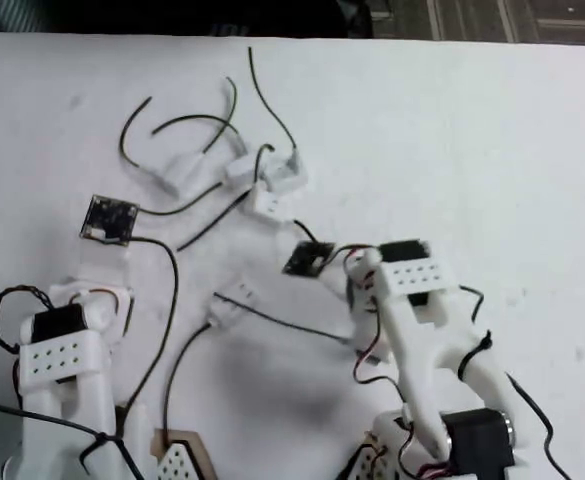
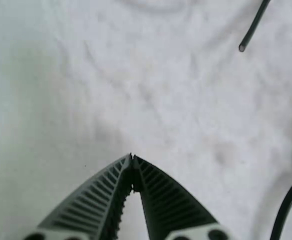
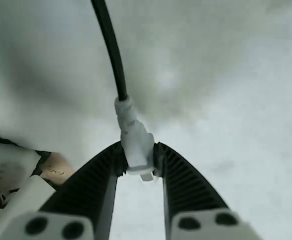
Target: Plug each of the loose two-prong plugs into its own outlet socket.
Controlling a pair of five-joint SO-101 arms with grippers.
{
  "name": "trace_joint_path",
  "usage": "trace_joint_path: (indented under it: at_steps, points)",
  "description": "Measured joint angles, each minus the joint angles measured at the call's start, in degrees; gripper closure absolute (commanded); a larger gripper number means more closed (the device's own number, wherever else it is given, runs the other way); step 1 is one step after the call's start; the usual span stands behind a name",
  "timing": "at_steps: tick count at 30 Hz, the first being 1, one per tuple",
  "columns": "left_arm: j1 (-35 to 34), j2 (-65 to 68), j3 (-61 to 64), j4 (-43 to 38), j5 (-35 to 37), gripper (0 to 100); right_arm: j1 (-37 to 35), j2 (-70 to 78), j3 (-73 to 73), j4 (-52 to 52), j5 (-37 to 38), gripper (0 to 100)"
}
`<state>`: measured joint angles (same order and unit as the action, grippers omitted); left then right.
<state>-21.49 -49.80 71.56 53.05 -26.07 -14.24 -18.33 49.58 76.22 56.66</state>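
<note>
Beyond the right gripper (image 3: 138,151) and its clamped plug (image 3: 135,135), cords (image 1: 176,288) cross the table (image 1: 512,150).

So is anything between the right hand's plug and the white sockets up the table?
Nothing solid that I can see. The right hand is shut on the plug; only bare table and a loose black cable lie before the sockets.

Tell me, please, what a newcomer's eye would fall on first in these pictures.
First, the right claw, shut on a white plug whose black cable runs away from it. Next, in the high view, the cluster of white connectors with looping wires at the far middle of the table. The left claw is shut on nothing, over bare table.
</note>
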Motion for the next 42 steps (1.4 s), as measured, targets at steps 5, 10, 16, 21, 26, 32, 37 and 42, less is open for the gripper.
trace_joint_path:
  at_steps: [5,10,16,21,26,32,37,42]
  points:
    - [0.0,0.0,0.0,0.0,0.0,97,-4.6,0.5,0.4,0.7,0.0,96.3]
    - [0.0,0.0,0.0,0.0,0.0,97,-7.3,6.0,0.4,0.7,0.0,90.9]
    - [0.0,0.0,0.0,0.0,0.0,97,-9.6,7.7,-0.2,0.7,0.0,90.4]
    - [0.0,0.0,0.0,0.0,0.0,97,-13.9,7.7,-0.4,3.6,-1.3,87.3]
    - [0.0,0.0,0.0,0.0,0.0,97,-19.8,7.7,-0.4,4.2,-4.0,87.5]
    - [0.0,0.0,0.0,0.0,0.0,97,-23.1,8.3,-0.4,4.4,-4.3,87.5]
    - [0.0,0.0,0.0,0.0,0.0,97,-23.0,8.3,-0.4,4.4,-4.5,87.5]
    - [0.0,0.0,0.0,0.0,0.0,97,-23.2,8.3,-0.4,5.3,-4.5,87.5]
